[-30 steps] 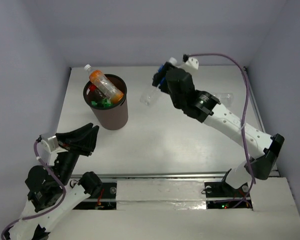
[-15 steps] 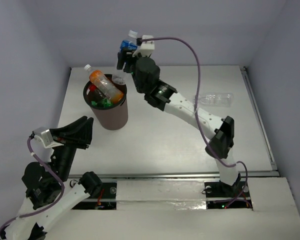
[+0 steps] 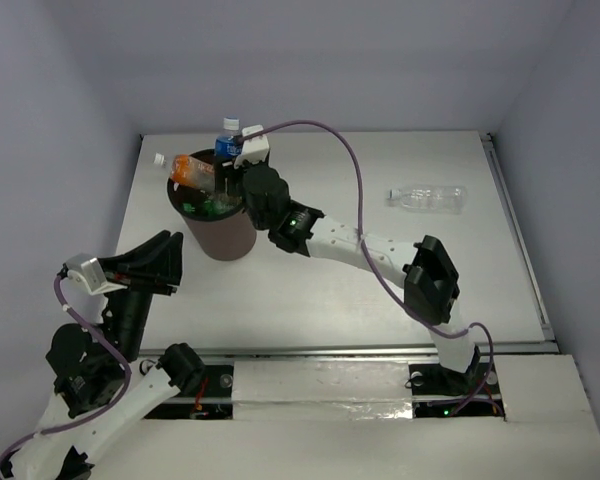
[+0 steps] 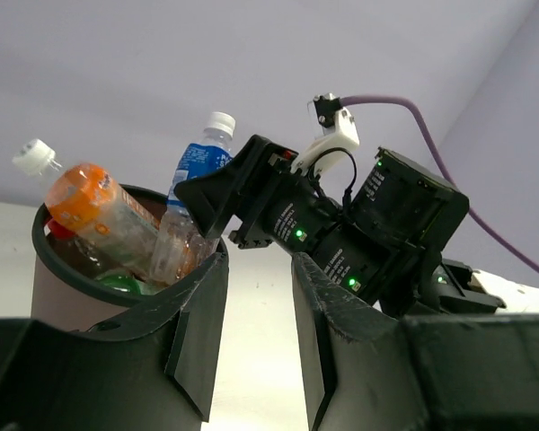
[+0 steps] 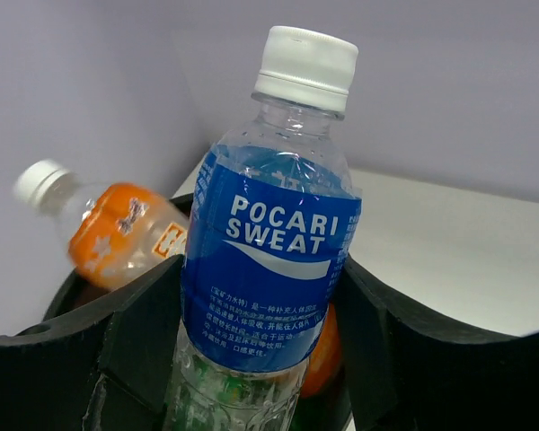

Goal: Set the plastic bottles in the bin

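Brown plastic bin (image 3: pixel 223 232) standing on the white counter (image 3: pixel 320 280), towards its far left. The right end effector (image 5: pixel 256 346) pinches a blue-labelled bottle (image 5: pixel 269 247) between its two black fingers (image 5: pixel 135 337), which press on the label from both sides. This bottle stands nearly upright, white cap uppermost, at the far right of the bin's opening; in the left wrist view its lower part sits below the rim.

An orange bottle (image 3: pixel 193 168) lies tilted across the top of the bin, with its white cap jutting past the left rim. It is just beside the held bottle; whether the two touch cannot be told. A green item (image 3: pixel 194 207) shows among the contents below.

One clear bottle (image 3: pixel 427 197) lies on its side on the counter at the far right, well apart from the bin.

The left end effector (image 4: pixel 251 350) is spread and holds nothing. It hangs near the front of the counter, left of the bin and apart from it, pointing towards the bin.
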Controlling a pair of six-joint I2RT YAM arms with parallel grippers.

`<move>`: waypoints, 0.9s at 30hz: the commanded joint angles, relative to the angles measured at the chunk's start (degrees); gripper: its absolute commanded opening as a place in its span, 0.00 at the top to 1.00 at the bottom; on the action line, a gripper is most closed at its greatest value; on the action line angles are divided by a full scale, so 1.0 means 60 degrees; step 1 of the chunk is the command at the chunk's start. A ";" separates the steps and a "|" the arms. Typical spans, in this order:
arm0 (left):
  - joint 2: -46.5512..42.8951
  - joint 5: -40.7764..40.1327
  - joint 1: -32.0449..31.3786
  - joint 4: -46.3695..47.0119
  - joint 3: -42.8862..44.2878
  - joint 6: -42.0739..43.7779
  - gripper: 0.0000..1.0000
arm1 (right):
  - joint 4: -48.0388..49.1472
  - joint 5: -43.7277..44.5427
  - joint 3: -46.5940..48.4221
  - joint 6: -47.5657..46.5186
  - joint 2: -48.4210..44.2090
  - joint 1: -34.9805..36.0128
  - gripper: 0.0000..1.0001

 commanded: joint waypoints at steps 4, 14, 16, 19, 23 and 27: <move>-0.0135 -0.0019 -0.0054 0.0450 -0.0094 0.0019 0.69 | 0.0714 0.0140 -0.0283 -0.0776 -0.0490 0.0231 0.45; -0.0062 -0.0004 -0.0054 0.0465 -0.0122 0.0048 0.69 | 0.0537 -0.0242 0.0187 -0.2226 0.0286 0.0685 0.34; -0.0047 -0.0019 -0.0054 0.0508 -0.0123 0.0063 0.69 | 0.1194 0.0152 -0.0104 -0.3000 0.0315 0.1006 0.34; -0.0004 -0.0077 -0.0054 0.0567 -0.0137 0.0121 0.69 | 0.2543 0.0812 -0.0283 -0.4742 0.0534 0.1315 0.34; -0.0003 -0.0209 -0.0054 0.0640 -0.0035 0.0253 0.69 | 0.2983 0.1121 0.0142 -0.6106 0.1193 0.1549 0.34; 0.0011 -0.0283 -0.0054 0.0626 0.0112 0.0370 0.69 | 0.3672 0.1370 -0.0105 -0.6388 0.1487 0.1637 0.30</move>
